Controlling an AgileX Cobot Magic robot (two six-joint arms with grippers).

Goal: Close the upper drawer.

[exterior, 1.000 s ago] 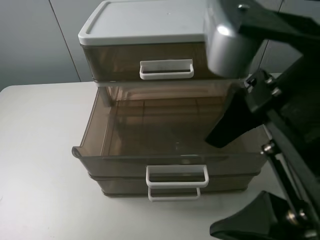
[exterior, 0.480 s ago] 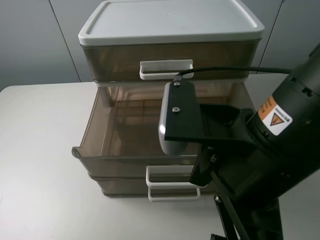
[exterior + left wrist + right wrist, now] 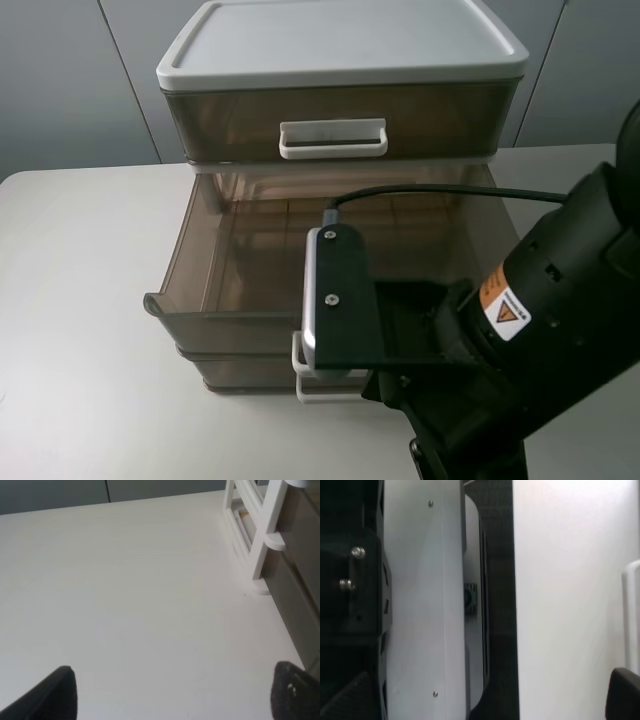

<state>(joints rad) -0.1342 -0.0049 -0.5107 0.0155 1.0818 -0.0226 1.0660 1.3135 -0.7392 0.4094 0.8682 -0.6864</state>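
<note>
The three-tier cabinet (image 3: pixel 340 45) stands on the white surface (image 3: pixel 80 300), and its upper drawer (image 3: pixel 220 325), the middle tier of smoky-brown plastic, is pulled far out from the cabinet's front, with its bare inside showing. Above it, the top drawer (image 3: pixel 440 120) sits flush in the cabinet. Below it, the lowest drawer (image 3: pixel 240 372) juts out a little less than the upper one. The right arm (image 3: pixel 560 300) hangs in front of the cabinet, and its wrist camera (image 3: pixel 335 300) covers most of the upper drawer's small white handle (image 3: pixel 297 352).

The right end effector (image 3: pixel 485 700) is spread wide: its own camera shows two dark fingertips (image 3: pixel 624 695) well apart, with nothing between them. The left end effector (image 3: pixel 175 697) is also spread wide and holds nothing. It hovers over bare surface beside the cabinet, clear of the white frame (image 3: pixel 260 535).
</note>
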